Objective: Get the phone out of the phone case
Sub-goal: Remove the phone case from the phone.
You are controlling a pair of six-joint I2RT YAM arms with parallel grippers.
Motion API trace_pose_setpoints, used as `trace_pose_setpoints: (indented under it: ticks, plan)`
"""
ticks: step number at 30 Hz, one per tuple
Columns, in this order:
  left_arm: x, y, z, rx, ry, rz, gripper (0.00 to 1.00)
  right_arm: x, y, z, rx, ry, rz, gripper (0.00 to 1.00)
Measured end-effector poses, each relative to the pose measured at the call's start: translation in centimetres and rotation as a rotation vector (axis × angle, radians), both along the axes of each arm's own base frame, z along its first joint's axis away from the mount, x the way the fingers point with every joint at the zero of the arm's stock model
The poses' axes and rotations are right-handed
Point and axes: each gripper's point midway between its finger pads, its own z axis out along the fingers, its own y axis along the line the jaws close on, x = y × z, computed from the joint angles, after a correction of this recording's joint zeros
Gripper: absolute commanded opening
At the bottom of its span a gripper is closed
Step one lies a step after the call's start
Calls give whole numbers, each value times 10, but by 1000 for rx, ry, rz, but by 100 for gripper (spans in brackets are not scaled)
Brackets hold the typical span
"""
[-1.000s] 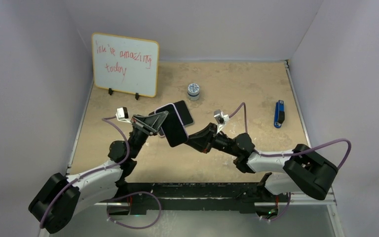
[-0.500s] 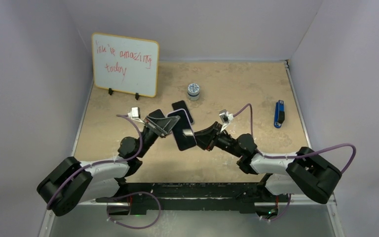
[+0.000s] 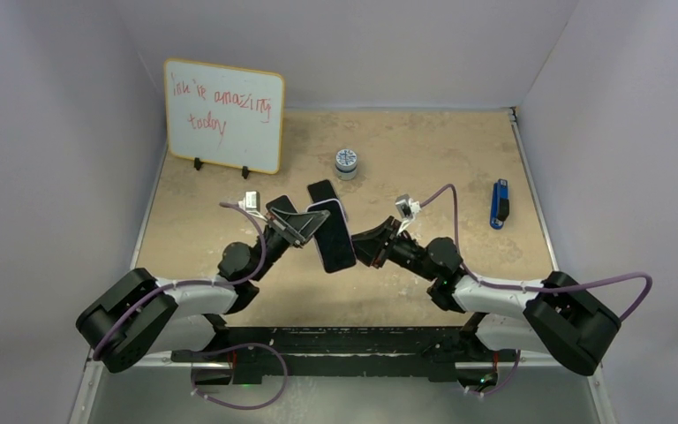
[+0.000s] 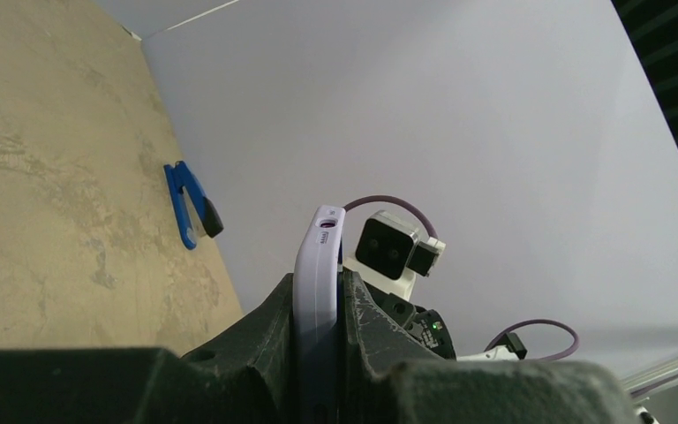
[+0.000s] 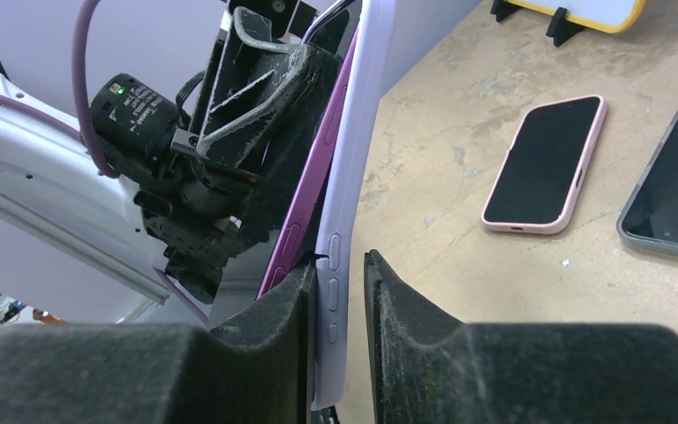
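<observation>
- The left gripper (image 3: 307, 225) is clenched on the phone (image 3: 335, 238), holding it roughly flat in the air over the middle of the table (image 3: 424, 150).
- The edge of the lilac phone case (image 5: 353, 132) sits between the fingers of the right gripper (image 5: 335, 274); I cannot tell whether they pinch it.
- Two other phones (image 5: 543, 163) lie flat on the table, just on its far side.

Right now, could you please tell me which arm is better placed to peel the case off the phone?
Right, probably. The right tool straddles the phone case edge where it gapes from the purple phone; the left tool is clamped on the case, better kept as the anchor.
</observation>
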Motion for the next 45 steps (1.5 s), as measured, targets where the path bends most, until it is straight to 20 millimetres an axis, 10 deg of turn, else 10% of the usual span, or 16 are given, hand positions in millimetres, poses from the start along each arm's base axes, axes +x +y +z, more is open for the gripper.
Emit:
trace_pose_setpoints:
  ticks: [7, 17, 26, 45]
  plan:
    - [16, -17, -12, 94, 31, 2, 0, 8, -7, -13, -33, 48, -35, 1]
    - [28, -33, -58, 286, 109, -7, 39, 11, -22, -53, -98, 223, -121, 0]
    - [20, -26, -110, 522, 177, -4, 51, 13, -33, -84, -185, 324, -186, 0]
    - [17, -11, -102, 985, -22, 4, 65, 26, -49, -147, -266, 574, -324, 0]
